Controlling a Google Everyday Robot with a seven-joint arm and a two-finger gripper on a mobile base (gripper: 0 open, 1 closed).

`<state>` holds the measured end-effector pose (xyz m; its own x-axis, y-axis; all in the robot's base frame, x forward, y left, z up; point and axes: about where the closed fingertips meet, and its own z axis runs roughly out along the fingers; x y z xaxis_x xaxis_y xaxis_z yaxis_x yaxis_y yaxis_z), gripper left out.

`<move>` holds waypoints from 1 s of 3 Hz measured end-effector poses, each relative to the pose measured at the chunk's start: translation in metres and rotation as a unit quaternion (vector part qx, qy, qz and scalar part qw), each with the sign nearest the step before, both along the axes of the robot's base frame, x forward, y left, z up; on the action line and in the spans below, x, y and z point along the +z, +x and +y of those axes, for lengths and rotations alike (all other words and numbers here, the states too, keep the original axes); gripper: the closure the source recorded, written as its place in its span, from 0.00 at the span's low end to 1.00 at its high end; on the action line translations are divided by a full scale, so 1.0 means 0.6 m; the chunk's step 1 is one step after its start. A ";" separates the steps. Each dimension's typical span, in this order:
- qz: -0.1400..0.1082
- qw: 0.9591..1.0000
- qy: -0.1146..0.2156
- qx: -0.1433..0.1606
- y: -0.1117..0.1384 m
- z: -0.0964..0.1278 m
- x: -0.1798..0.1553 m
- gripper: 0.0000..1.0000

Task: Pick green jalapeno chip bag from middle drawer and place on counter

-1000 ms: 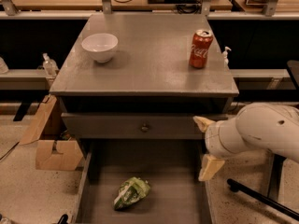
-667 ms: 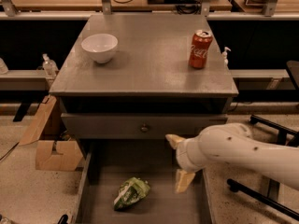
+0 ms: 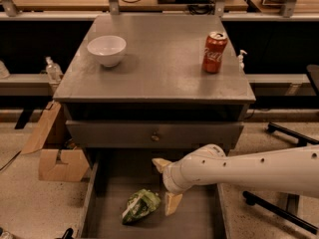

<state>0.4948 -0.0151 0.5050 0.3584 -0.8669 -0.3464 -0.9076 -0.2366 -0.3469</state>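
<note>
The green jalapeno chip bag (image 3: 141,206) lies crumpled on the floor of the open middle drawer (image 3: 194,222), toward its front left. My gripper (image 3: 166,184) reaches in from the right on a white arm and hangs over the drawer, just right of the bag. Its two tan fingers (image 3: 172,203) are spread apart and hold nothing. The lower finger is close beside the bag's right edge. The counter (image 3: 159,59) is the grey cabinet top above.
A white bowl (image 3: 106,50) stands on the counter at the left and a red cola can (image 3: 214,52) at the right. A shut drawer face with a small knob (image 3: 155,137) sits above the open drawer. A cardboard box (image 3: 55,153) lies on the floor at the left.
My arm has swung left across the drawer, bringing the open gripper from the drawer's right side to just beside the chip bag. The bag has not moved.
</note>
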 end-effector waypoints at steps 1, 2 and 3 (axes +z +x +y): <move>0.003 0.999 -0.017 0.032 -0.008 0.040 -0.053 0.00; 0.013 0.996 -0.047 0.070 -0.021 0.074 -0.102 0.00; 0.034 0.992 -0.075 0.093 -0.033 0.096 -0.155 0.17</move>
